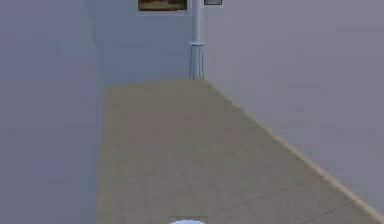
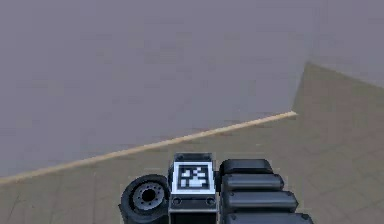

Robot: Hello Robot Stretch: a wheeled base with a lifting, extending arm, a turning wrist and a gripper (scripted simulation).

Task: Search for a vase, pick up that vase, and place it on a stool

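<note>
At the bottom edge of the arm side view, the pincer [image 2: 148,198] appears as a dark round body just left of the white marker square [image 2: 195,178]. Its far end cannot be made out, so I cannot tell its state or whether it holds anything. The dark arm [image 2: 255,190] sits stacked to the right of the marker. Beyond them a narrow band of tan floor [image 2: 90,195] runs to a pale baseboard [image 2: 150,148] at the foot of a plain grey wall [image 2: 150,70]. This wall ends at a corner toward the view's right, where the floor opens farther out.

In the forward view a tan corridor floor [image 1: 190,150] stretches ahead between two grey walls, widening toward the camera. At the far end a thin pale pole [image 1: 197,45] stands against the end wall, with a framed picture [image 1: 163,5] high to its left. Where the vase stands cannot be told from here.
</note>
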